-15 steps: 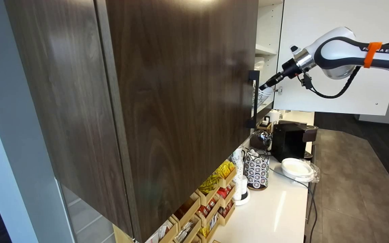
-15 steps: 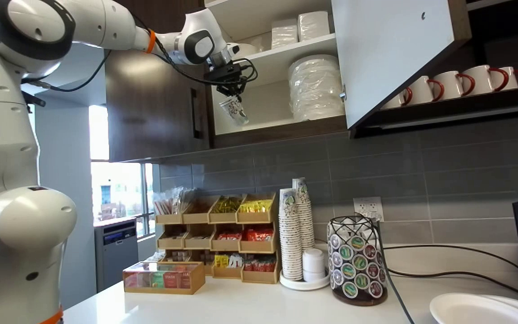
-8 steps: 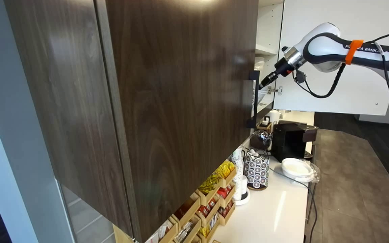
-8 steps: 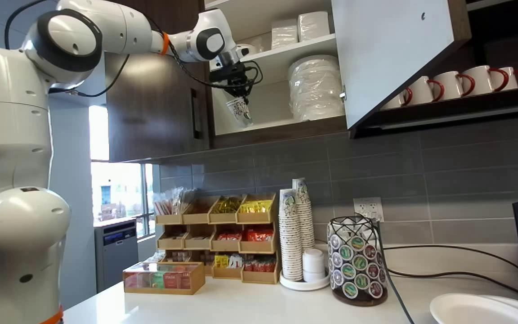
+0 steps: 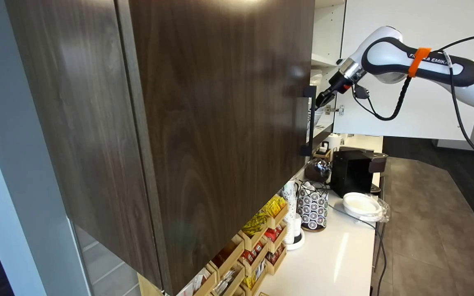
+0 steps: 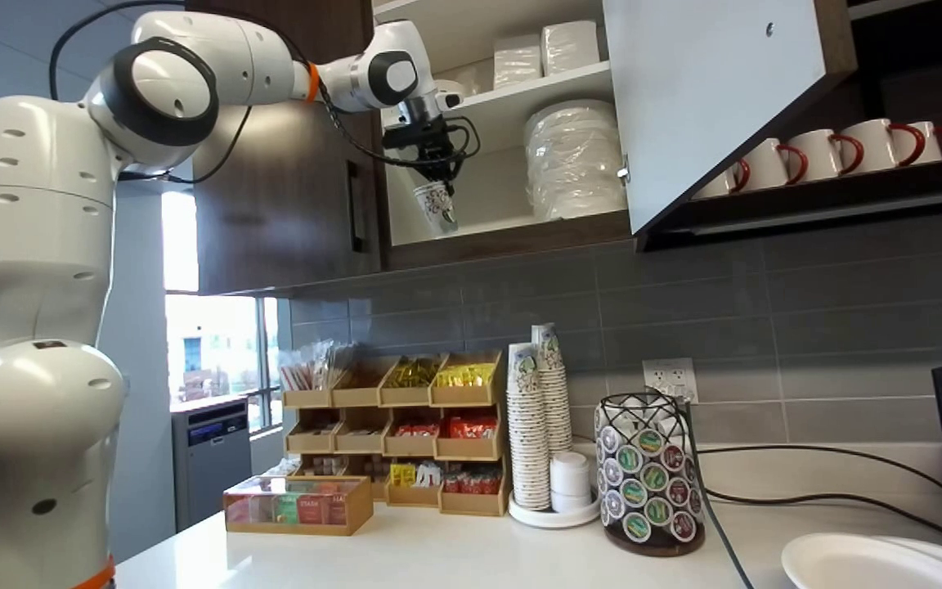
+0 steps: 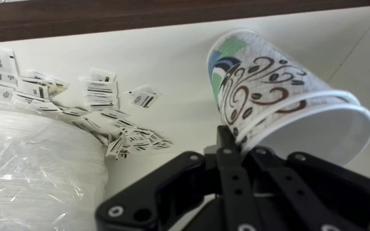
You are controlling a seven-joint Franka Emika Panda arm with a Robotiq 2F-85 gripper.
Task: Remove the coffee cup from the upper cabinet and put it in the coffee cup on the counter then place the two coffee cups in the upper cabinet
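Two nested paper coffee cups, pale with a brown swirl and bean print, hang tilted from my gripper. Two rims show in the wrist view. The gripper is shut on the near side of the rims. The cups are inside the open upper cabinet, low over its floor; I cannot tell whether their base touches it. In an exterior view the gripper is at the cabinet opening and the cups are partly hidden by the dark door's handle. The white cabinet door stands open. The white counter is below.
A plastic-wrapped plate stack stands beside the cups in the cabinet. Small paper packets lie on the cabinet floor. The closed dark wood cabinet adjoins. Cup stacks, a pod holder and a packet rack stand on the counter.
The arm has moved towards the cabinet's dark-wood side in an exterior view, carrying the cups a little further in and lower. The cups hang more upright. The grip stays shut.
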